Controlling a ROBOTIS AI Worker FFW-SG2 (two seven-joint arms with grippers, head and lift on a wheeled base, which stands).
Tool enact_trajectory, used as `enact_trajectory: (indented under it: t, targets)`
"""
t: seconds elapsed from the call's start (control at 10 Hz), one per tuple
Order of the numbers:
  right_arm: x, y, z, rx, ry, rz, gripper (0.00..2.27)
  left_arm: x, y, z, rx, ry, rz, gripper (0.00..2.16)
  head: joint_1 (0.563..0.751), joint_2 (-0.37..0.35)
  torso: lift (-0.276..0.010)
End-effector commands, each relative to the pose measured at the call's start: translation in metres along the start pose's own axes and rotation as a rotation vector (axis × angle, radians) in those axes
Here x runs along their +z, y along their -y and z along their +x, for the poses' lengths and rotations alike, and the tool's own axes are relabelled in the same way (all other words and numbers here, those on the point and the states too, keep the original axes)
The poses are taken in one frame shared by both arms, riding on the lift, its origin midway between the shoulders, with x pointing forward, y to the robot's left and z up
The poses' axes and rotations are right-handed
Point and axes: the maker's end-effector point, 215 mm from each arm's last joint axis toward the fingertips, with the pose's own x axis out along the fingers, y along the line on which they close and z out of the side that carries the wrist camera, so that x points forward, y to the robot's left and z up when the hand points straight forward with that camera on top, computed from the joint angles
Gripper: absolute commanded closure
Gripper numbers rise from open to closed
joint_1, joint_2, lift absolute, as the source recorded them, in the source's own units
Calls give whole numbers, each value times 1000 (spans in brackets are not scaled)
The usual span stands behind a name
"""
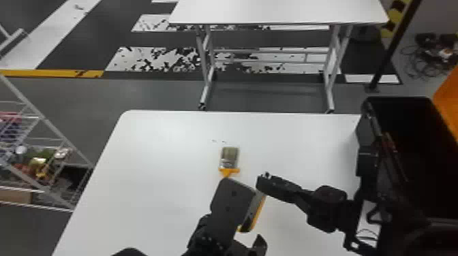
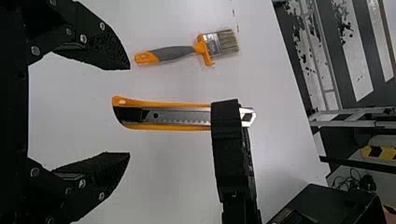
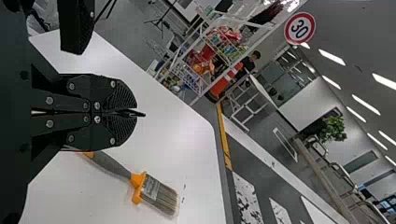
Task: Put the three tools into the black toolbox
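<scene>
The white desk (image 1: 153,163) spreads out widest before me, and beyond it, over the striped floor (image 1: 129,95), stands another white table (image 1: 279,12). Off to my left, past the desk's edge, is a metal rack (image 1: 44,119) with assorted things on its shelves. The black toolbox (image 1: 366,136) stands open at the desk's right side, with an orange panel (image 1: 449,98) beside it.

Both my arms come in over the near part of the desk. My left gripper (image 1: 248,214) is spread wide and grips nothing; my left wrist view shows its two fingers well apart, one on either side of the line of the cutter. My right gripper (image 1: 264,182) reaches in from the right, closed on the cutter near its metal tip. In my right wrist view its fingers meet around it, with a thin, dark end poking out past them.

The paintbrush (image 1: 230,160) lies flat on the desk, ahead of my grippers and near them, its bristles pointing away from me and its grey and orange handle toward me. The orange and grey cutter (image 2: 168,116) is held above the desk, its rounded rear end toward the opening of my left gripper, touching neither finger there. Both tools are outside the toolbox.
</scene>
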Motion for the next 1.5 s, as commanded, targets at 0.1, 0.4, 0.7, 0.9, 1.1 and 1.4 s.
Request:
enact_trajectory:
  t: [0.1,0.4,0.7,0.9,1.1,1.4]
  targets:
    - [22,25,-25,-65,71,-30,2243,-14,-26,-24,-32,7,-82,6,695,101,-51]
    - [63,48,-72,-141,167,-64,2243,-50,-75,-19,-171,-44,-295,6,695,75,-51]
    - [113,58,-122,-230,251,-159,2243,-90,-102,-3,-216,-115,-428,16,695,81,-51]
    - [147,79,-159,-321,313,-215,2243,-103,-108,-3,-282,-122,-504,19,695,42,-51]
    - [177,96,-198,-420,368,-309,2243,-103,-121,-11,-314,-90,-568,19,695,-33,-51]
    - [187,120,-240,-527,377,-394,2243,-102,-132,-18,-321,-67,-591,26,695,-108,-51]
